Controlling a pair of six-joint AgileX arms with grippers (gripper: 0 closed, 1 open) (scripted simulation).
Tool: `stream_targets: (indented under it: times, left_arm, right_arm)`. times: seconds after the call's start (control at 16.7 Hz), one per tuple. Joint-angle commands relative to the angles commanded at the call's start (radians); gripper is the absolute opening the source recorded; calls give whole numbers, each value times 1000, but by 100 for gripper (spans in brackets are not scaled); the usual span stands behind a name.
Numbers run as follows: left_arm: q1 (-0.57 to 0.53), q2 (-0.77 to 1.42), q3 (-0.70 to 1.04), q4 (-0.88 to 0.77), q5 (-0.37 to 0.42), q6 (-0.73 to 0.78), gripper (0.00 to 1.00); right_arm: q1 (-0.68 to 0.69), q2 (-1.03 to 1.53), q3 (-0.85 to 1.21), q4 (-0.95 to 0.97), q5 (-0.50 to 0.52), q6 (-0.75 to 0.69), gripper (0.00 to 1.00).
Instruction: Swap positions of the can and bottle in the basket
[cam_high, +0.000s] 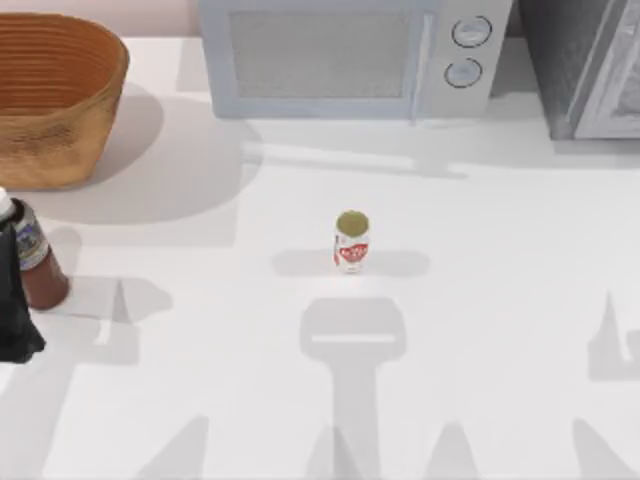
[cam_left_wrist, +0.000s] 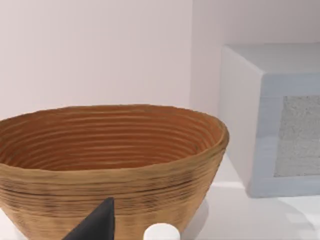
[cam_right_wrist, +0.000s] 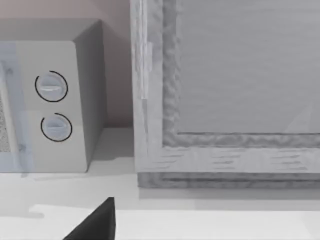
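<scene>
The left claw (cam_high: 15, 300) at the bench's left edge is open beside the bottle (cam_high: 35, 262), apparently to reach the basket (cam_high: 60, 110) beyond; the can (cam_high: 351, 241) stands mid-bench.

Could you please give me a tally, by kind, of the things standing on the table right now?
Basket: 1
Bottle: 1
Can: 1
Microwave: 1
Grey cabinet-like unit: 1
Total: 5

Wicker basket (cam_left_wrist: 110, 165) before a dark tool finger (cam_left_wrist: 97, 222) and white bottle cap (cam_left_wrist: 161, 233), microwave (cam_left_wrist: 270, 120) beside.
</scene>
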Motion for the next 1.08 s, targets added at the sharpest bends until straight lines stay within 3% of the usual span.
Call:
stream_targets:
  times: [0.24, 0.72, 1.08]
  left_arm:
    - [3, -149, -83, -83, -82, -5, 100]
    - [3, -146, -89, -77, -87, -5, 100]
    - [19, 134, -98, 182, -83, -1, 100]
  right_arm:
    - [0, 0, 0, 0, 0, 0, 100]
    - [0, 0, 0, 0, 0, 0, 100]
    - [0, 0, 0, 0, 0, 0, 100]
